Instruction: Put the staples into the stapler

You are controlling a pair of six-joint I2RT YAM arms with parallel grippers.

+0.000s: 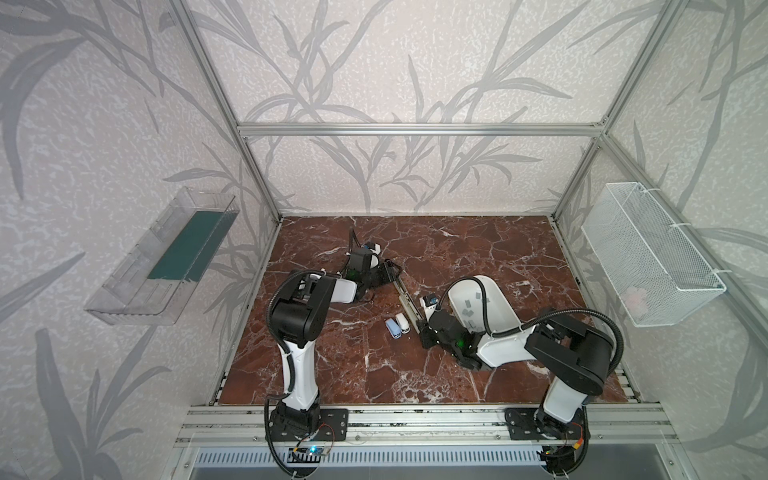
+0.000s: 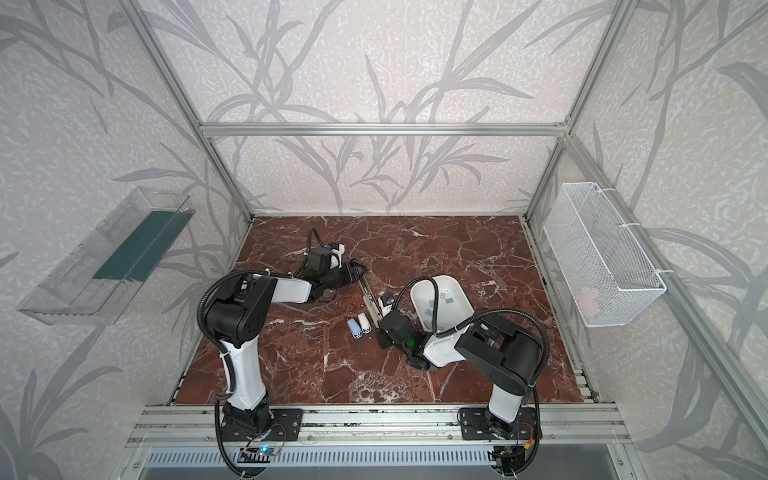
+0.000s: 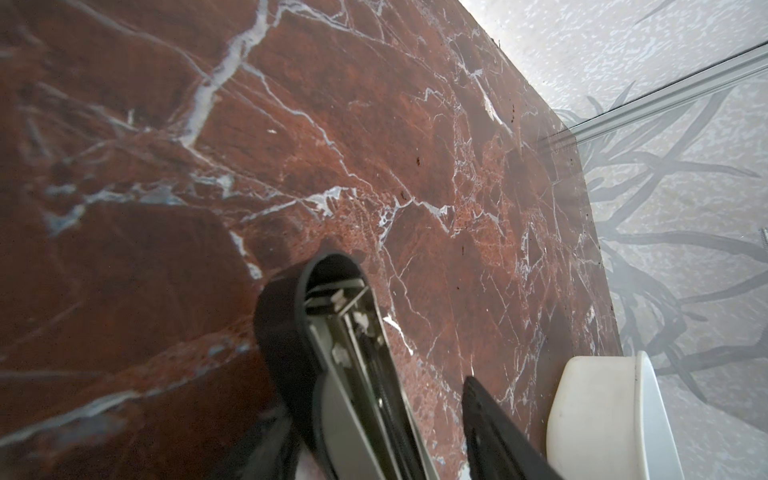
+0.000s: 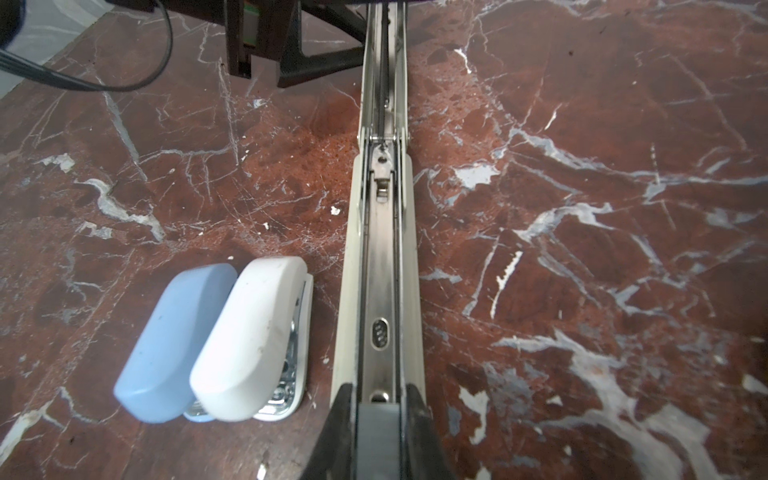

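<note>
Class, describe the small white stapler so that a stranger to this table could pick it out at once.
On the red marble table, find the long stapler opened out flat near the middle. Two small staplers lie side by side next to it. The small white stapler is the nearer one; the blue stapler lies beyond it.

Worktop [image 4: 582, 104]: red-brown marble pattern, smooth, slight sheen; open stapler [image 4: 382, 266]: bright polished metal channel, cream plastic base; small blue stapler [image 4: 170, 345], small white stapler [image 4: 249, 336]: smooth matt plastic, chromed metal beneath.
</note>
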